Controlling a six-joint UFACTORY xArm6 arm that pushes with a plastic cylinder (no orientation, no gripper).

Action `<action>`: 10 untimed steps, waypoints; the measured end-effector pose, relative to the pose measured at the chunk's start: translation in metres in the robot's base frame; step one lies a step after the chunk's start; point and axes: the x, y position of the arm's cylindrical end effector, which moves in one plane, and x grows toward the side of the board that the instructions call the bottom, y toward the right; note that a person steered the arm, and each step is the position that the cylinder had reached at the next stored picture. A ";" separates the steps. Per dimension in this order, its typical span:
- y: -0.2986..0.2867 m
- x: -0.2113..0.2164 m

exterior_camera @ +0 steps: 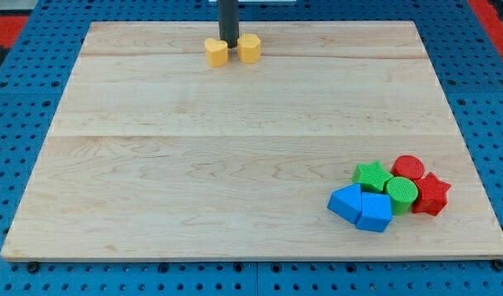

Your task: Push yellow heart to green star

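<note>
Two yellow blocks sit near the view's top edge of the wooden board (pixel 153 164). The left one (pixel 216 52) looks like the yellow heart. The right one (pixel 249 48) looks like a hexagon. My tip (pixel 228 43) stands between them, close to or touching both. The green star (pixel 371 175) lies far off at the view's lower right, at the upper left of a cluster of blocks.
The cluster around the green star holds a green cylinder (pixel 402 192), a red cylinder (pixel 408 167), a red star (pixel 432 194) and two blue blocks (pixel 346 202) (pixel 374 212). The board's right edge and bottom edge are close to it.
</note>
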 end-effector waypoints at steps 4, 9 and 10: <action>-0.055 0.026; -0.104 0.131; -0.105 0.158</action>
